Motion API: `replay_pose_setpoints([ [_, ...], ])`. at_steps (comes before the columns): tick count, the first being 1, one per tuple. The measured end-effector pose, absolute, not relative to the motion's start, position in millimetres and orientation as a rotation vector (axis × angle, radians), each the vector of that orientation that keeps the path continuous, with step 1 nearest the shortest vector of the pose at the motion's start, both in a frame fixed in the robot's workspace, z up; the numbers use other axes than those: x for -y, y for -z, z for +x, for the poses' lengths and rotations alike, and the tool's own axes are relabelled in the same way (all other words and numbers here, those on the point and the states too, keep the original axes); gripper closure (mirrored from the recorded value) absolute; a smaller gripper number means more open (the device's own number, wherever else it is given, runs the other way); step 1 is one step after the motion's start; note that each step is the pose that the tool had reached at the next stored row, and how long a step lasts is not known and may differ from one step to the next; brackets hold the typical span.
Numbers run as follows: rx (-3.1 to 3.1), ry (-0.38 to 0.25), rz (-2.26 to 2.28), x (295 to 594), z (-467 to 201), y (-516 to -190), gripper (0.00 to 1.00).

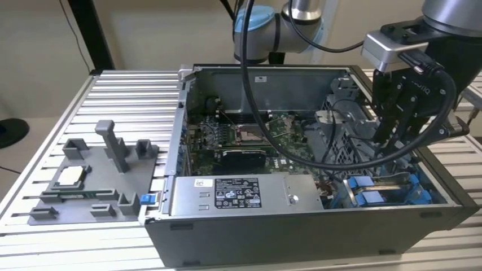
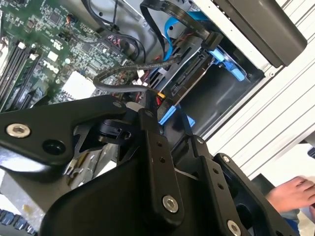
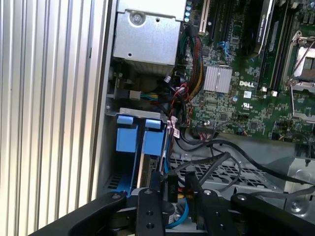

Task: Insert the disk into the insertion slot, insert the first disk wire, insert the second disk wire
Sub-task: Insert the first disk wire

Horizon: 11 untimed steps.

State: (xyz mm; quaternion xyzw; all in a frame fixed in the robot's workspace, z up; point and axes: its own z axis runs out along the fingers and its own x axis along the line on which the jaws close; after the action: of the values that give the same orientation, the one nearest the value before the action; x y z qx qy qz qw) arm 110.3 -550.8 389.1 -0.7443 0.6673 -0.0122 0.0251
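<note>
Here the gripper is clamped on a black plug close by the slot, where the disk already sits in its blue carrier. Loose black wires loop just beside the slot, and a blue lead curls under the gripper. I judge the plug could reach the disk's socket tilted and jam, or slip in the grip, because those wires crowd the way into the slot.

Exterior view above open case, both wrist views close inside (sharing insertion slot).
</note>
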Motion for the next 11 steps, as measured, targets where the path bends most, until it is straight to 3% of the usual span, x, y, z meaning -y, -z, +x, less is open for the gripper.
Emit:
replay_pose_setpoints([
  [11, -2.069, 0.036, -2.295, 550.4, 110.2, -388.8, 0.00],
])
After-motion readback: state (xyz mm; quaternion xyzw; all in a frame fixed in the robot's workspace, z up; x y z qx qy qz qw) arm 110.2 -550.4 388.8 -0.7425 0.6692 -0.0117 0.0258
